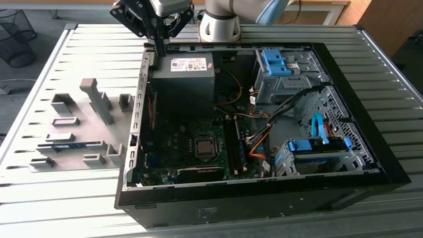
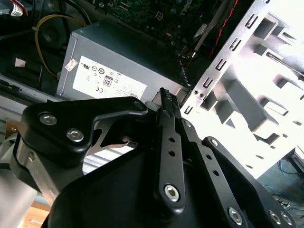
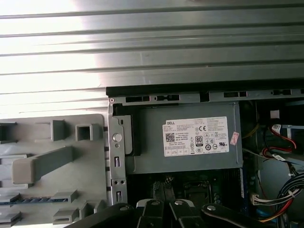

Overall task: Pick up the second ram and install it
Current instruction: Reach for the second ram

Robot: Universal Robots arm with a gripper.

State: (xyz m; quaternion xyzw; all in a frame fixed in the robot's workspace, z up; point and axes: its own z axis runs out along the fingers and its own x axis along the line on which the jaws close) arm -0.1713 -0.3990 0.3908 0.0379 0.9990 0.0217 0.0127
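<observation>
PC case (image 1: 264, 191) near wall closest, top open. Exterior view's left: second ram (image 1: 68, 146) sits in grey fixture plate (image 1: 33, 99), well apart from gripper (image 1: 160, 49). Pincer narrow, fingers together, empty, over case's far rim beside power supply (image 1: 182, 84). Exterior view's right: drive cages (image 1: 310, 153); bare table slats (image 1: 66, 198) around case.

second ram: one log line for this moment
second ram: lying in grey fixture | tool: shut, empty, over case corner by power supply

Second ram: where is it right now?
The second ram lies on the grey fixture plate, at the exterior view's left of the open PC case.
</observation>
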